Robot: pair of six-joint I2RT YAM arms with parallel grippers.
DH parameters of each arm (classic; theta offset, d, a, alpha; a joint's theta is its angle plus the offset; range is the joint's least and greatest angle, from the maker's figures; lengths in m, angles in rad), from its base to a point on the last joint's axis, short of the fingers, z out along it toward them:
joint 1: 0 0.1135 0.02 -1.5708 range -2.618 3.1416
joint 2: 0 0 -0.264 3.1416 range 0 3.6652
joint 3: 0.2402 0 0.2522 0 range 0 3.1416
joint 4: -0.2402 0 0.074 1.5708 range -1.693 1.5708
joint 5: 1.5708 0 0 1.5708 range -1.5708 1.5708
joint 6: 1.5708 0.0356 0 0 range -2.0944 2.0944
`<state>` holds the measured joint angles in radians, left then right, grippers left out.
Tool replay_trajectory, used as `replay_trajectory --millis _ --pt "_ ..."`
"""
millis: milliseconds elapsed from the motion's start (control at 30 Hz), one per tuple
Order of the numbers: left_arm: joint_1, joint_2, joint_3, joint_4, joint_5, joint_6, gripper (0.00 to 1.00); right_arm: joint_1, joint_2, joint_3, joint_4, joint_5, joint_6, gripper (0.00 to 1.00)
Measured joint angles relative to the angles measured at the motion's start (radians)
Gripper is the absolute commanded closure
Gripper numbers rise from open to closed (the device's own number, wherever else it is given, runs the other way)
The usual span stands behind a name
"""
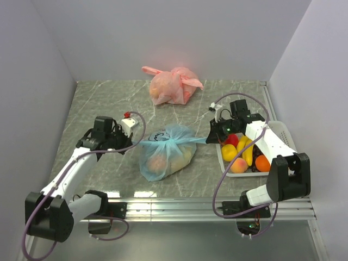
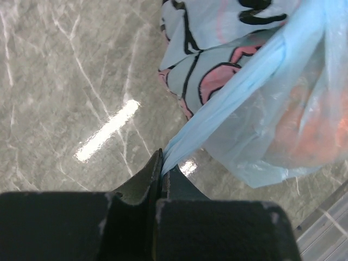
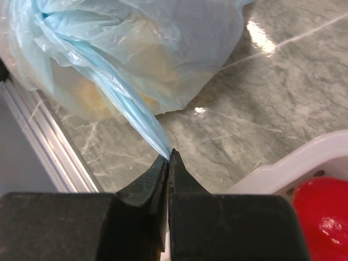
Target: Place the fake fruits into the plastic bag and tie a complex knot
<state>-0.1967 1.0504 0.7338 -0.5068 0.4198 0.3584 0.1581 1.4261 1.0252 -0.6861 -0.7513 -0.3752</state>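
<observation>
Handles [image 1: 196,140] of the plastic bag [image 1: 173,142] stick out sideways, left gripper [image 2: 162,163] and right gripper [image 3: 169,157] each pinching one tight, fake fruits [image 1: 157,163] inside.

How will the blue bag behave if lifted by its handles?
Probably floppy: the bag is thin film, and its handles are pulled into thin cords where the left claw and right claw pinch them. It would likely sag and swing, since the fruits weigh down its belly.
</observation>
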Motion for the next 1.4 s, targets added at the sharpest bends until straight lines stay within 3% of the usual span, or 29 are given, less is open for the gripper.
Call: replay_trajectory --millis 167,500,967,1233,1400 --pt "0.042 0.059 0.037 0.017 -0.008 -0.066 1.0 -0.004 -0.006 -0.018 0.066 0.03 0.067 1.0" --pt "0.131 0.015 0.144 -0.021 0.066 -0.099 1.0 -0.028 -0.097 0.005 0.134 0.031 0.151 1.0" --pt "0.194 0.114 0.086 -0.019 0.114 -0.058 1.0 -0.028 -0.011 -0.039 0.156 0.024 0.169 1.0" --pt "0.224 0.164 0.298 -0.036 0.123 -0.046 1.0 -0.025 -0.011 0.137 0.123 0.017 0.169 1.0" --pt "0.242 0.174 0.315 -0.013 0.105 -0.027 1.0 0.023 0.002 0.154 0.15 0.043 0.169 1.0"
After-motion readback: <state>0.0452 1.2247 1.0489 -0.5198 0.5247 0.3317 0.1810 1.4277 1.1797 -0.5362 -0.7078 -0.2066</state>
